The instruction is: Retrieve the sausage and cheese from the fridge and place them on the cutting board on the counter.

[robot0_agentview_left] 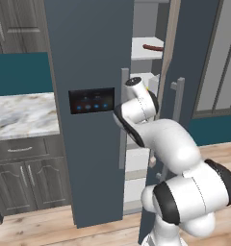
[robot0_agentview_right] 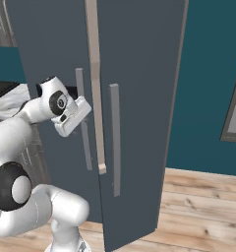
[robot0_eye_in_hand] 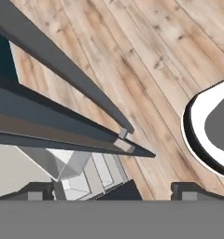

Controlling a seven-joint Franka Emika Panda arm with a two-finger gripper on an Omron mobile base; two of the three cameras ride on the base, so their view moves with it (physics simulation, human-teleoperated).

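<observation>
The slate-blue fridge (robot0_agentview_left: 93, 57) has its left door shut and its right door (robot0_agentview_left: 185, 57) swung partly open. Through the gap, the dark red-brown sausage (robot0_agentview_left: 153, 47) lies on an upper white shelf. The cheese and the cutting board are out of view. My white hand (robot0_agentview_right: 72, 117) hangs in front of the door gap, beside the left door's grey handle (robot0_agentview_right: 81, 118). In the hand view my gripper (robot0_eye_in_hand: 114, 191) points down along the door's edge (robot0_eye_in_hand: 62, 135) toward the floor. Its fingertips (robot0_eye_in_hand: 39, 190) stand wide apart, open, with nothing between them.
The marble counter (robot0_agentview_left: 21, 115) over dark grey cabinets (robot0_agentview_left: 26, 178) runs to the left of the fridge. A black panel with blue lights (robot0_agentview_left: 91, 100) sits on the left door. Wooden floor (robot0_eye_in_hand: 146, 70) lies below. The right door's handle (robot0_agentview_right: 114, 138) hangs close to my arm.
</observation>
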